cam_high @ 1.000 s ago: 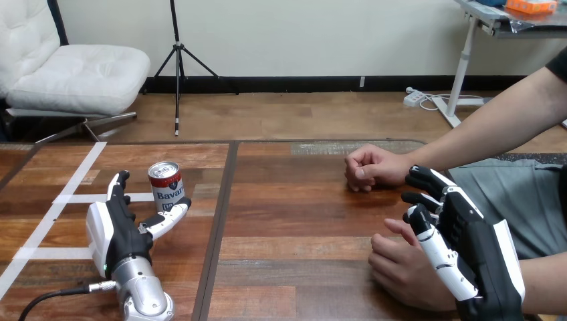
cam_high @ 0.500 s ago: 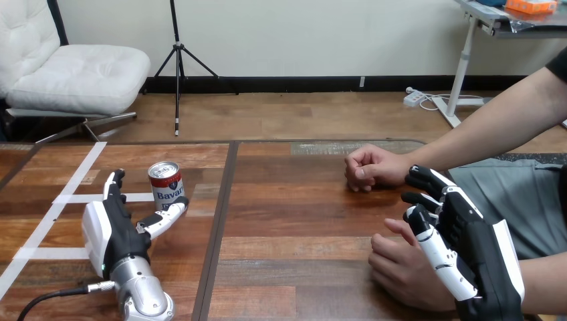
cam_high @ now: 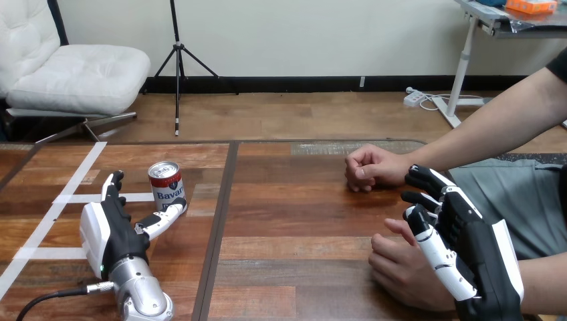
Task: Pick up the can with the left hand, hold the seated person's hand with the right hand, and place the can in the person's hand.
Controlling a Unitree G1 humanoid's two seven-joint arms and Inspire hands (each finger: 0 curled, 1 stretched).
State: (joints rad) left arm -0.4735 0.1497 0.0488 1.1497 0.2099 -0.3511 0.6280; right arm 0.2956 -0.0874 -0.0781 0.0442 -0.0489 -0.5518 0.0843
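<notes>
Can (cam_high: 166, 186) stands beside relaxed left hand (cam_high: 110, 227); right hand (cam_high: 468, 247) hides person's nearer hand (cam_high: 398, 267), grip unclear.

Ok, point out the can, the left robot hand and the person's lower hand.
can (cam_high: 167, 190), head view, on its label side.
left robot hand (cam_high: 120, 231), head view, on its black palm.
person's lower hand (cam_high: 394, 271), head view, on its curled knuckles.

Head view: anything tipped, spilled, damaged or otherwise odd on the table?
Nothing stands out. The can stands upright and unspilled on the table, the open left hand beside it. The right hand sits over the person's nearer hand; the person's farther hand rests closed on the table.
</notes>
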